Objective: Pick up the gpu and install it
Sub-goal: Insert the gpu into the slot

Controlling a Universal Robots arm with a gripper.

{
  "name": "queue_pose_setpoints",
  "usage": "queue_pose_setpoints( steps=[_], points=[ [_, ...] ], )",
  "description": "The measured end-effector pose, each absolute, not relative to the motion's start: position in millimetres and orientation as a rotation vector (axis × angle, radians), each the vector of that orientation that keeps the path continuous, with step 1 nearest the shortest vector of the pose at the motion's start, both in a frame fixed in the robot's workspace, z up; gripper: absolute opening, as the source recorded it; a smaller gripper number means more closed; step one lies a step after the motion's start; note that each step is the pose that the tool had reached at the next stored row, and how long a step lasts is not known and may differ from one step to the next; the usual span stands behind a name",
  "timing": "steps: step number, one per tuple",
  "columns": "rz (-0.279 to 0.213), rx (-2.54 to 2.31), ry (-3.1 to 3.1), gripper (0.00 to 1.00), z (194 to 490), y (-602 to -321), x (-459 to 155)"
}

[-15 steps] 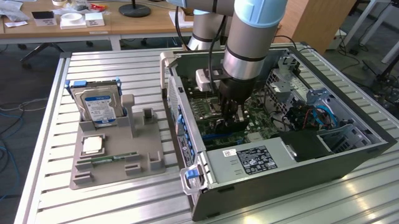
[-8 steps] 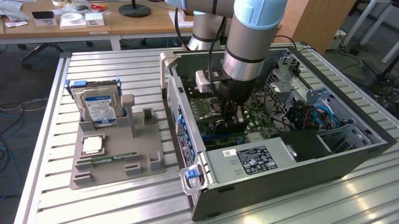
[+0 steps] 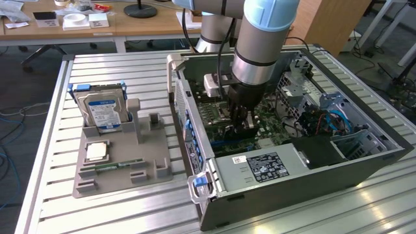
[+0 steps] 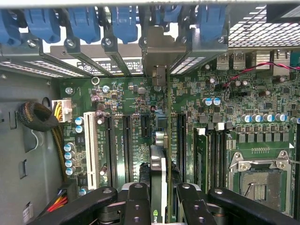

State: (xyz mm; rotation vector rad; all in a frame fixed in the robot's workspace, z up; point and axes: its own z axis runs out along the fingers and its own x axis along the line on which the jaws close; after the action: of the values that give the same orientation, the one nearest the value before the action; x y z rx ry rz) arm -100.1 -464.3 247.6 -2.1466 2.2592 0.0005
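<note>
Tool (image 4: 159, 197) of mine is pinched narrow on the gpu (image 4: 158, 164), which stands on edge right under it, low over the green board (image 4: 234, 108) inside the case (image 3: 364, 161), its long side running along the dark slots (image 4: 127, 140) toward the blue clips (image 4: 124, 21).

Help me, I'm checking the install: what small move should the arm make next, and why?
Probably ease straight down, gently. The gripper holds the gpu edge-on over the motherboard, parallel to its long slots, with the bracket up by the blue clips. I cannot tell whether it is seated yet.
</note>
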Motion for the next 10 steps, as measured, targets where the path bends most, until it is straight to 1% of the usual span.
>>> queue_pose_setpoints(
  steps=[10],
  points=[
    [0.001,-2.147,2.259,0.27,247.3,-464.1,-100.0]
  ],
)
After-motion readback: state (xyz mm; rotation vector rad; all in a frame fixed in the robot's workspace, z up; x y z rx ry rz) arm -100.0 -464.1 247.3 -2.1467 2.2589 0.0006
